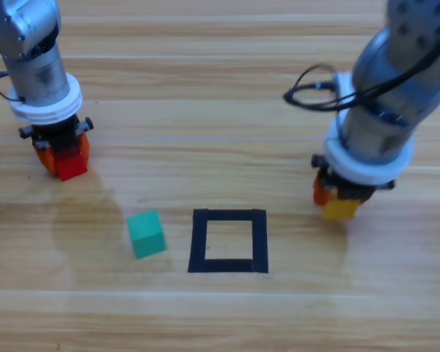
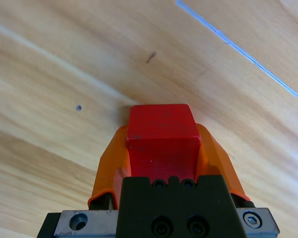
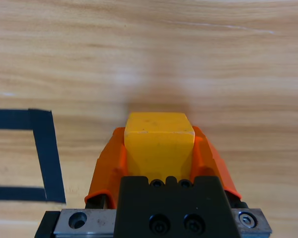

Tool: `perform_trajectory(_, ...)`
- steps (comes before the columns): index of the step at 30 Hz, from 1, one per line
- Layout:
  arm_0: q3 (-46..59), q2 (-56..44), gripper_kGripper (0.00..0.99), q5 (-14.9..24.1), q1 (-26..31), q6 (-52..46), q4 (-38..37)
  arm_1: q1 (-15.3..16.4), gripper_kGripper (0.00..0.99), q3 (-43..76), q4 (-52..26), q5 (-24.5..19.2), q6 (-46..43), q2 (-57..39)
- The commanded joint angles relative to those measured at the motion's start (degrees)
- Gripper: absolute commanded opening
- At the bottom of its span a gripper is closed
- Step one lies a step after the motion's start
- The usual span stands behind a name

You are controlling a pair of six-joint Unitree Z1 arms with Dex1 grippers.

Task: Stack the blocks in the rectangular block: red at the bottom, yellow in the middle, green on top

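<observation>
The red cube (image 1: 71,166) sits at the table's left, clamped between the orange jaws of my left gripper (image 1: 64,155); the left wrist view shows the red cube (image 2: 162,141) held tight in the left gripper (image 2: 161,148). At the right, my right gripper (image 1: 337,199) is shut on the yellow cube (image 1: 340,209), seen close as the yellow cube (image 3: 159,146) in the right gripper (image 3: 159,151). The teal-green cube (image 1: 146,234) rests free on the wood, just left of the black tape frame (image 1: 228,217). A corner of the frame (image 3: 45,148) shows in the right wrist view.
Bare wooden table (image 1: 220,315) lies around the frame. A black cable (image 1: 315,92) loops off the right arm above the table.
</observation>
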Motion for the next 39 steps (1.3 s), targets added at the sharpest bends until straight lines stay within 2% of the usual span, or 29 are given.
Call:
perform_trajectory(1,-3.1,-2.3,0.041,-0.1,-1.9,10.0,1.7,0.2,0.0,3.7,3.8,-0.6,-5.0,-13.2)
perform_trajectory(5,-5.3,-2.9,0.04,-1.9,-3.8,19.4,2.1,0.2,0.0,6.4,4.5,-1.1,-5.4,-17.3)
perform_trajectory(9,-11.0,-2.1,0.038,-3.4,-6.8,28.0,6.1,0.2,0.0,7.5,4.4,-1.0,-6.9,-17.2)
perform_trajectory(12,-14.8,-1.2,0.038,-3.2,-10.3,32.1,9.2,0.2,0.0,7.8,4.4,-1.0,-7.0,-16.7)
perform_trajectory(16,-23.5,2.8,0.038,-1.6,-17.4,36.5,17.1,0.2,0.0,8.2,4.4,-0.6,-7.0,-17.1)
perform_trajectory(19,-23.7,3.8,0.035,-0.9,-21.4,36.6,17.7,0.2,0.0,8.3,4.4,-0.2,-7.2,-17.1)
perform_trajectory(21,-23.7,3.9,0.0,-0.8,-23.4,35.3,17.7,0.2,0.0,8.4,4.4,-0.2,-7.5,-17.0)
perform_trajectory(25,-23.6,2.8,0.0,0.3,-26.6,30.8,18.3,0.2,0.0,8.6,4.4,-0.2,-7.7,-16.7)
perform_trajectory(34,-20.7,-1.5,0.0,-1.6,-29.2,15.7,18.2,0.2,0.0,8.4,4.4,0.6,-7.9,-16.3)
perform_trajectory(39,-20.3,-2.3,0.0,2.3,-33.0,4.8,18.2,0.2,0.0,8.1,4.4,0.6,-8.1,-15.8)
